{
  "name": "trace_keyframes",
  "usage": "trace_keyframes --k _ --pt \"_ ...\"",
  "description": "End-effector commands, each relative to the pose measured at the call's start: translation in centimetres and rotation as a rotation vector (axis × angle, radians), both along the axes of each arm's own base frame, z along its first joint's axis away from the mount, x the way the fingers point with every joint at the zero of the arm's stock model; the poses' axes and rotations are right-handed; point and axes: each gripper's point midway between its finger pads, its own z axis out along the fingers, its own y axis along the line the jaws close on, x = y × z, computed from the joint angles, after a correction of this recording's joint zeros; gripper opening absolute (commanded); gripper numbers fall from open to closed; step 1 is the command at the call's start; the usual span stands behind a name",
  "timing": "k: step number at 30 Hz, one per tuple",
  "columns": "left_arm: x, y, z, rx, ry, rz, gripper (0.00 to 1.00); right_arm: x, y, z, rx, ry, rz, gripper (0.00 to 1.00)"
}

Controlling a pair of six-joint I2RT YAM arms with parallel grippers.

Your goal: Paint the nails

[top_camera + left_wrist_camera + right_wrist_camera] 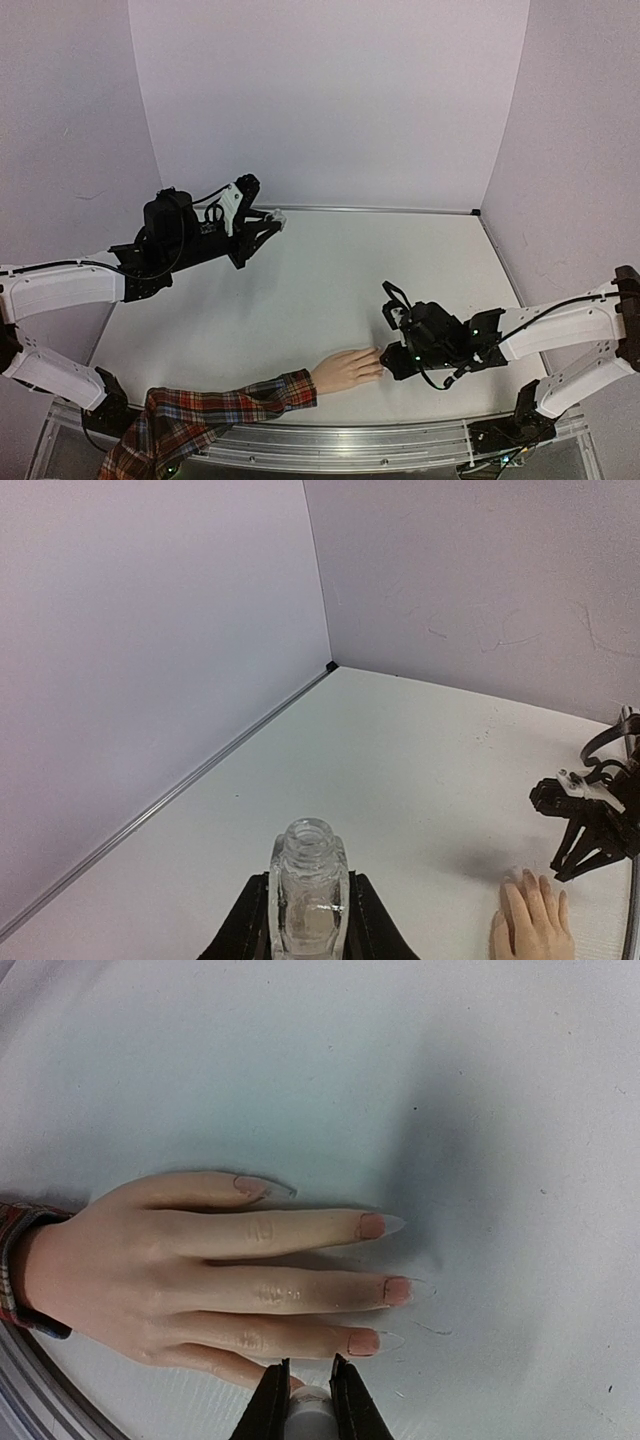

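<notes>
Nails [372, 1225]: pinkish, clear pointed tips, at the fingertips of the mannequin hand listed below.
Table [330, 280]: white, walled on three sides.
Mannequin hand [345, 370]: palm down near the front edge, in a red plaid sleeve [210, 410].
Left gripper [262, 225]: well apart at far left, clamped on an uncapped clear glass bottle [308, 880], held upright.
Right gripper [390, 358]: just beside the fingertips, pinched on a white cap [310, 1402]; brush hidden.
Step, as judged: brushing the nearest finger. Next: a light, steady stroke along one nail.
No legible brand or writing.

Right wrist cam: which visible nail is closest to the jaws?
The lowest nail, just above the right gripper; the other three sit higher. A fifth fingertip is hidden behind the jaws.
</notes>
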Motion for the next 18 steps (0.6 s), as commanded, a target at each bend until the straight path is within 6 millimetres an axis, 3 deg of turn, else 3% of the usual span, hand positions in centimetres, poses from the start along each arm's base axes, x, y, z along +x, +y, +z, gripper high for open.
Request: trace_keyframes --k 1,12,18 --pt "-0.6 0.3 2.1 -0.051 -0.048 -0.009 0.00 0.9 0.5 1.0 0.010 -0.035 -0.032 0.00" --pt "-0.7 0.3 2.3 -0.051 -0.053 -0.010 0.00 1.3 -0.4 0.8 -0.042 -0.042 -0.068 0.00" --pt "-0.6 0.3 2.3 -0.050 -0.054 -0.008 0.00 1.2 -1.7 1.9 -0.070 -0.070 -0.070 0.00"
